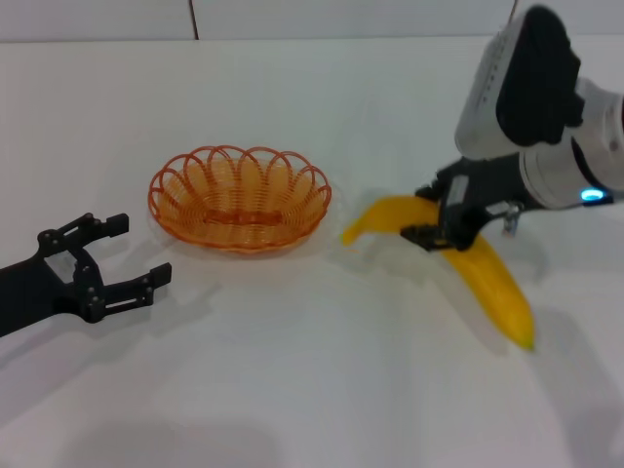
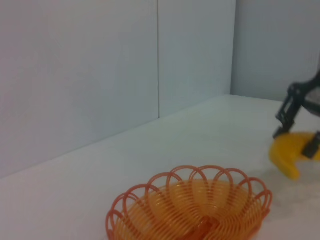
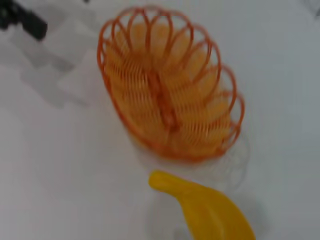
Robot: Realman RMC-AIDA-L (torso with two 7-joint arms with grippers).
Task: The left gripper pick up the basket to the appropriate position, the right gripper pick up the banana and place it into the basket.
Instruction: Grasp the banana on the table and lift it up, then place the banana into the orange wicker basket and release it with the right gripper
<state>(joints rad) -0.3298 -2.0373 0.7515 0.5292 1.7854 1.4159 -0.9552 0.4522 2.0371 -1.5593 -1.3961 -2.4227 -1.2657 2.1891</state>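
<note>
The orange wire basket (image 1: 239, 198) (image 2: 192, 210) (image 3: 170, 90) stands upright on the white table, left of centre. My left gripper (image 1: 144, 248) is open, low over the table just left and in front of the basket, not touching it. The yellow banana (image 1: 497, 283) (image 2: 285, 160) (image 3: 210, 210) is held just above the table right of the basket, its stem end toward it. My right gripper (image 1: 421, 213) (image 2: 295, 142) has a finger on each side of the banana near its stem half and is shut on it. Its own fingers are hidden in the right wrist view.
The white table top (image 1: 312, 390) extends all around, with a pale wall (image 2: 100, 65) behind it. A narrow strip of bare table separates the basket from the banana's stem end.
</note>
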